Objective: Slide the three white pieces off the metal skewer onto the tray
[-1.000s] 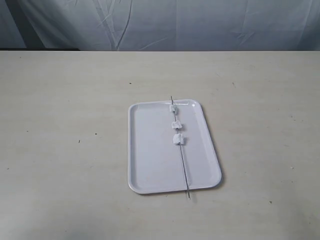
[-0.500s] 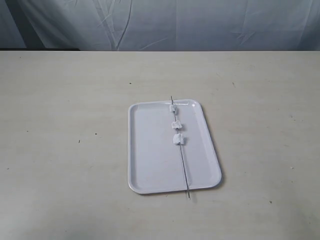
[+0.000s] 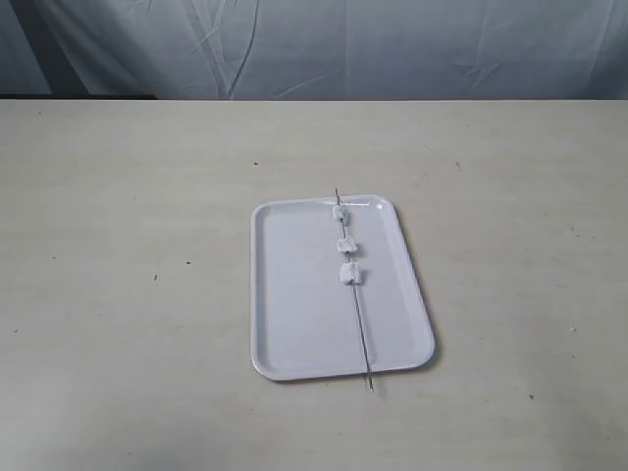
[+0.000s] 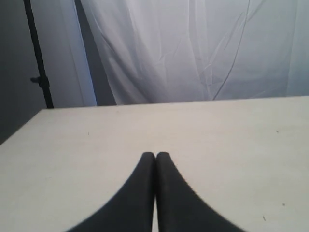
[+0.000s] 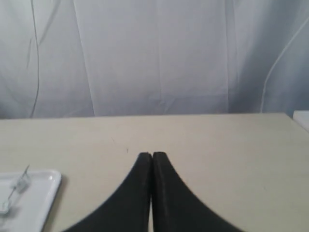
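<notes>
Both grippers are pressed together, holding nothing: the left gripper [image 4: 155,155] and the right gripper [image 5: 152,155]. On the table [image 3: 128,245], the tray [image 3: 294,294] carries the skewer [image 3: 361,334] lengthwise, its near tip jutting past the tray's near edge. The three white pieces [image 3: 345,244] sit threaded on its far half, the farthest at the tray's far rim.

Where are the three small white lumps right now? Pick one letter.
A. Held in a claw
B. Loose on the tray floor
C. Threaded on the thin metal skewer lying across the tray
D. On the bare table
C: the three small white lumps sit strung along the thin silver metal skewer, which lies across the flat white rectangular tray.
</notes>
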Robot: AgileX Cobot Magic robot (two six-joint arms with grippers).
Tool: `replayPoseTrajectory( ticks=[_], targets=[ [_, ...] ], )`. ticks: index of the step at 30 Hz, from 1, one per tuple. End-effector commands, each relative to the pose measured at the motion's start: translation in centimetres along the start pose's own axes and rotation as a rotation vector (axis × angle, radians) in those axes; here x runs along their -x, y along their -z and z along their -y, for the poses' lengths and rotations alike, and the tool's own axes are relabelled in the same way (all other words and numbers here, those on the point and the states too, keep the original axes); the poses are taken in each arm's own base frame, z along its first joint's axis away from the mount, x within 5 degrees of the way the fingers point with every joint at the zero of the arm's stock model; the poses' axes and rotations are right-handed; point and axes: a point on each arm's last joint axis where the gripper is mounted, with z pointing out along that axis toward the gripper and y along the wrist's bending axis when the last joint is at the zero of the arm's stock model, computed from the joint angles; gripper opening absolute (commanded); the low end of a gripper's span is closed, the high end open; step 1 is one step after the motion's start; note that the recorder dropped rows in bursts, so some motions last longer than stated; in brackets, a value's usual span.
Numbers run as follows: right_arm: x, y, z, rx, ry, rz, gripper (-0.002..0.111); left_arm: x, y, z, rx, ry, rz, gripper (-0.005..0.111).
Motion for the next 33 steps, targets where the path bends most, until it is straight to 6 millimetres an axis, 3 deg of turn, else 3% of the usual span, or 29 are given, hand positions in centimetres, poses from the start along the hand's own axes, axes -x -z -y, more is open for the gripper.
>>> replayPoseTrajectory(
  ticks=[1, 9, 20, 28, 33],
  targets=[
    [1.5, 0.2, 0.0, 0.000, -0.034, 0.175, -0.001, 1.6, 0.2, 0.0, -0.005, -0.007, 0.190, 0.000],
    [2.8, 0.5, 0.0, 0.001, -0.036, 0.327, -0.001, 4.5, 1.3, 0.1, -0.006, -0.006, 0.534, 0.000],
    [3.2, 0.7, 0.0, 0.001, -0.041, 0.372, -0.001, 4.7, 1.4, 0.1, -0.007, -0.006, 0.563, 0.000],
    [3.5, 0.8, 0.0, 0.001, -0.041, 0.408, -0.001, 5.7, 2.1, 0.1, -0.007, -0.006, 0.692, 0.000],
    [3.5, 0.8, 0.2, -0.004, -0.113, 0.408, -0.001, 5.8, 2.2, 0.1, -0.010, 0.001, 0.712, 0.000]
  ],
)
